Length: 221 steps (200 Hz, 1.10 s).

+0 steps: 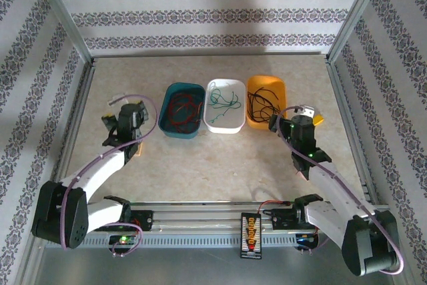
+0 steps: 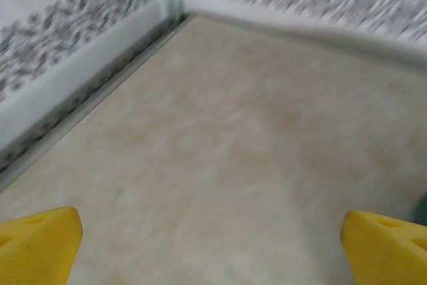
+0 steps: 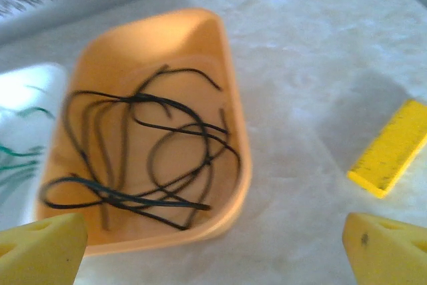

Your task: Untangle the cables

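Yellow-fingered right gripper (image 3: pixel 210 235) spread wide, holding nothing. The black cables (image 3: pixel 143 158) lie just ahead-left of it in the orange tub (image 3: pixel 233 98). Left gripper (image 2: pixel 210 235) equally wide and empty, aimed at the table (image 2: pixel 233 131) corner. Red cables (image 1: pixel 181 108) and green cables (image 1: pixel 225 100) are in tubs to its right.

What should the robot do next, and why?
Probably draw both arms back: red cables lie in the teal bin, green cables in the white bin, black cables in the orange bin, and left gripper and right gripper stand open, empty.
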Available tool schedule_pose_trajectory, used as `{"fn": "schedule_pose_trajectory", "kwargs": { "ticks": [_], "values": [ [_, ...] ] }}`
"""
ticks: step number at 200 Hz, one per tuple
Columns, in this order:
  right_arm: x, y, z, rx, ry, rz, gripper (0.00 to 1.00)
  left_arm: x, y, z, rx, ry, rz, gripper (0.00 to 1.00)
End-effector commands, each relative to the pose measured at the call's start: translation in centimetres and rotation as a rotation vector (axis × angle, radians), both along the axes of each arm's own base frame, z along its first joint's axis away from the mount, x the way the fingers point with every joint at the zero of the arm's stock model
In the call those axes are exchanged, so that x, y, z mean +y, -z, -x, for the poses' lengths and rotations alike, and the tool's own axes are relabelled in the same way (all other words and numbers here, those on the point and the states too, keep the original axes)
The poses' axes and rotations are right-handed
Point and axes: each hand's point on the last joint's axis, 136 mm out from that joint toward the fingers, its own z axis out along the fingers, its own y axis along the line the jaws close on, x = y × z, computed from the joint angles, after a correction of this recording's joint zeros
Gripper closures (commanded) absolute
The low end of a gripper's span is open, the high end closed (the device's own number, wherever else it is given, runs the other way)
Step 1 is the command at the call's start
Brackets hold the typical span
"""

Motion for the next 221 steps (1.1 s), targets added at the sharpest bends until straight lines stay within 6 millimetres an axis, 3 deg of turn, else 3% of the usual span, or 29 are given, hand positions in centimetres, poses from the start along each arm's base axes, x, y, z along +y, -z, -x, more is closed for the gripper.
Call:
{"fn": "schedule_pose_trajectory", "kwargs": {
  "ticks": [1, 20, 39, 57, 68, 94, 133, 155, 161, 170, 178, 186, 221],
  "values": [
    [-1.2, -2.4, -2.1, -0.114, 0.032, 0.145, 0.02, 2.2, 0.5, 2.4, 0.059, -0.078, -0.122, 0.01],
    [-1.3, -3.4, -3.6, -0.19, 0.039, 0.193, 0.02, 2.5, 0.7, 2.5, 0.075, -0.088, -0.138, 0.01],
    [-1.7, -3.3, -4.7, -0.195, 0.052, 0.277, 0.02, 2.6, 2.3, 2.3, 0.126, -0.087, -0.14, 0.01],
    [-1.9, -0.8, -5.0, -0.142, 0.03, 0.358, 0.02, 2.5, 4.9, 2.0, 0.174, -0.062, -0.16, 0.01],
    [-2.0, 0.7, -5.1, -0.145, 0.024, 0.38, 0.02, 2.5, 5.3, 1.9, 0.202, -0.075, -0.155, 0.01],
    [-0.5, 0.6, -5.0, -0.166, -0.07, 0.387, 0.02, 2.3, 4.9, 0.8, 0.132, -0.05, -0.156, 0.01],
    [-0.8, 0.7, -5.7, -0.166, -0.068, 0.384, 0.02, 2.4, 5.2, -1.1, 0.127, -0.04, -0.147, 0.01],
    [-1.1, 1.0, -6.6, -0.175, -0.082, 0.371, 0.02, 2.4, 5.3, -2.7, 0.126, -0.027, -0.15, 0.01],
    [-1.2, 2.0, -6.8, -0.188, -0.1, 0.345, 0.02, 2.4, 5.4, -3.2, 0.128, -0.02, -0.151, 0.01],
    [-2.5, 1.5, -7.5, -0.246, -0.043, 0.297, 0.02, 2.2, 5.4, -4.0, 0.127, -0.004, -0.15, 0.01],
    [-3.4, 3.4, -7.3, -0.165, -0.06, 0.22, 0.02, 2.1, 5.5, -4.5, 0.132, 0.005, -0.148, 0.01],
    [-3.4, 3.2, -7.4, -0.217, -0.073, 0.201, 0.02, 2.0, 5.7, -4.9, 0.136, 0.018, -0.151, 0.01],
    [-3.0, 3.1, -7.6, -0.219, -0.094, 0.206, 0.02, 2.5, 5.3, -4.6, 0.109, 0.002, -0.144, 0.01]
  ]
}}
